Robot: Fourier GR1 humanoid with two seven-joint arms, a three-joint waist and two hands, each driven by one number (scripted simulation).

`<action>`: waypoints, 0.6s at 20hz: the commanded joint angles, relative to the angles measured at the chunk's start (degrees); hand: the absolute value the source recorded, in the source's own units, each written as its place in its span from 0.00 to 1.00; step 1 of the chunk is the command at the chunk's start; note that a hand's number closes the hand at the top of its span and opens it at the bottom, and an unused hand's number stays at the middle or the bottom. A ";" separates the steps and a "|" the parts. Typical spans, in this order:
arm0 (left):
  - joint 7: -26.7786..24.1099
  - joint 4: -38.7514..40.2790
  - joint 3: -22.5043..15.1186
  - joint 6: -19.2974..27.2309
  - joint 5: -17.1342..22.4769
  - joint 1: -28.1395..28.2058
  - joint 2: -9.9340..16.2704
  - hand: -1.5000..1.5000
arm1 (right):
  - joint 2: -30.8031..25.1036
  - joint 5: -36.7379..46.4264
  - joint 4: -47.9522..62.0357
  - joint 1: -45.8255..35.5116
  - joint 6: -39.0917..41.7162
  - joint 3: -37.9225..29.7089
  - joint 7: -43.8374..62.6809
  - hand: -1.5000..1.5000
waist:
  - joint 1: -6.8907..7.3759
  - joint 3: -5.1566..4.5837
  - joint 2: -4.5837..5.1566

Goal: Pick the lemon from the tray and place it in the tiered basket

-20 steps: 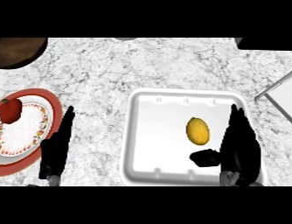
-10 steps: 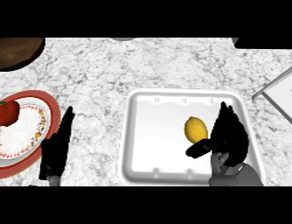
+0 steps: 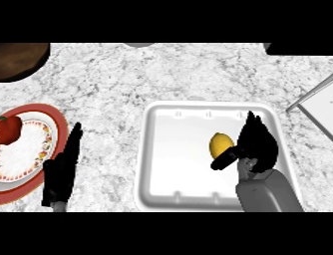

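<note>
The right hand [image 3: 252, 144] has been closing in on the lemon [image 3: 220, 143] in the tray [image 3: 162, 149] from three o'clock, fingers still apart, thumb now tucking underneath, nearly gripping.

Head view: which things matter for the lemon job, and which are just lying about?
Job:
lemon
tray
right hand, at the lemon

Lying about:
plate with a red fruit
brown bowl
left hand, resting
</note>
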 commanded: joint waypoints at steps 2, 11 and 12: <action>0.63 2.87 0.51 -0.57 0.70 1.16 -0.63 0.50 | 0.60 -1.76 1.87 -0.41 2.80 0.81 13.64 0.00 | -0.52 -0.38 0.24; -1.28 4.14 0.34 0.03 -0.82 1.55 -2.06 0.50 | 0.60 -6.34 7.01 -3.51 -0.60 -0.57 13.65 0.00 | -0.43 -0.38 0.28; -0.05 2.11 0.14 -0.38 -0.99 2.61 -0.89 0.50 | 0.60 -6.62 5.85 -1.90 -1.12 0.47 13.65 0.00 | -0.42 -0.34 0.14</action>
